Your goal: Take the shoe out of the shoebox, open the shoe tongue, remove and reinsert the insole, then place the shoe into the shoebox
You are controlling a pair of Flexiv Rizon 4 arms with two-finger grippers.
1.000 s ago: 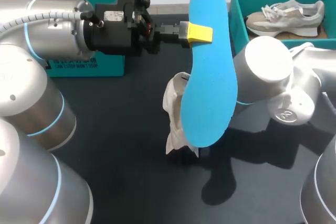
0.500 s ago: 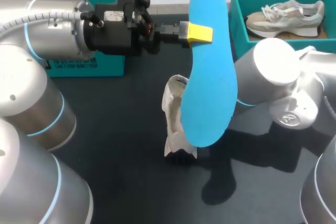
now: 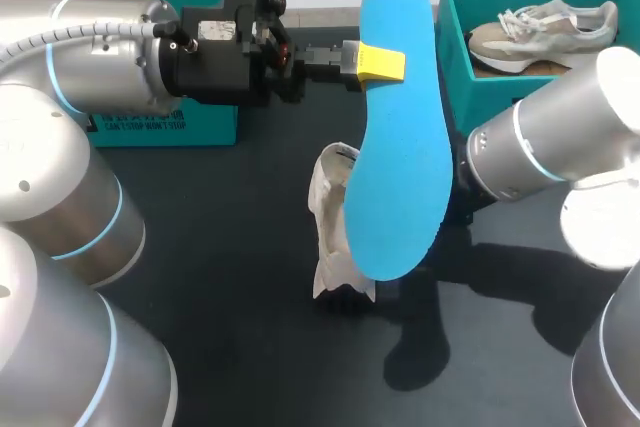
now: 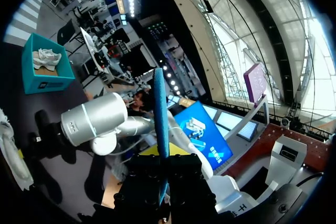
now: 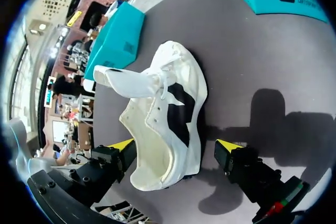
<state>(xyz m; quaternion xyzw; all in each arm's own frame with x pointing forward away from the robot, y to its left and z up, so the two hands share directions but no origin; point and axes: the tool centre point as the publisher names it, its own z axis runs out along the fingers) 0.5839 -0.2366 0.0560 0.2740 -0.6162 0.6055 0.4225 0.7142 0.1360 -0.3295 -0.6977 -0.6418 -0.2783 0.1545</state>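
The insole (image 3: 400, 157) looks like thin, light foam. It will probably flex and swing if carried fast, so the best hold is near one end, leaving the free length to bend into the shoe. The left fingers (image 3: 382, 63) pinch it through its thickness close to its narrower, 12 o'clock end, with one yellow tip flat on the blue face. It hangs in the air above the desk (image 3: 230, 247). In the left wrist view it runs edge-on straight out from between those fingers. The left arm (image 3: 110, 57) lies level, coming in from 9 o'clock.

The white shoe (image 3: 333, 232) sits near the middle of the desk with its tongue pulled out. It looks soft-sided and would likely tip or slide unless braced on both sides of the collar. Whether the insole's lower end touches it I cannot tell. The right arm (image 3: 540, 147) comes in low from 3 o'clock, its wrist hidden behind the insole. The right fingers (image 5: 122, 145) are spread either side of the shoe's near end, and one tip is clearly apart from it, so they grip nothing. The shoebox (image 3: 455, 37) sits at 1 o'clock with a grey shoe (image 3: 545, 32) inside.
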